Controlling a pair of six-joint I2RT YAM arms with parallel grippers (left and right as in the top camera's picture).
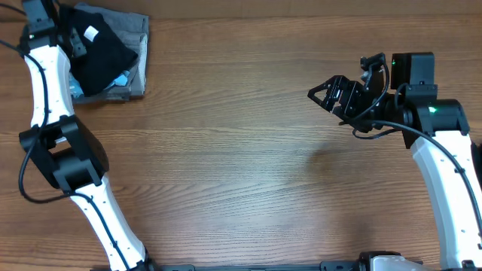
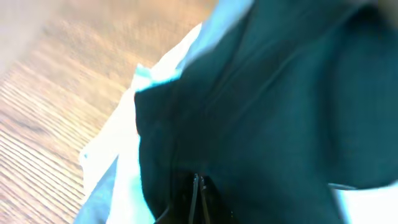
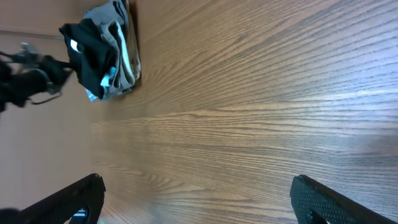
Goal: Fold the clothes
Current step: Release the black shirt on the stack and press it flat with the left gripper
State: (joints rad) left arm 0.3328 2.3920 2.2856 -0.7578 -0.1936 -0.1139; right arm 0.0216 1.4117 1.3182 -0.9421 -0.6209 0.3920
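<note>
Left gripper (image 2: pixel 196 193): was clamped shut, seemingly pinching the black T-shirt (image 1: pixel 105 56).
Right gripper (image 1: pixel 320 94): stood wide, empty.
Lift: was moving fast, leaving the grey garment (image 1: pixel 134 28) behind.

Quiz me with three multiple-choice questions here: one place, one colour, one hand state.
1. Seen from overhead, where on the table is the clothes pile? A) top left B) centre C) bottom right
2. What colour is the black garment's label? A) red B) white C) yellow
3. The right hand is: A) shut on cloth B) shut, empty C) open, empty
1 A: pile in the top left corner. 2 B: white patch on black. 3 C: fingers apart, nothing between.
</note>
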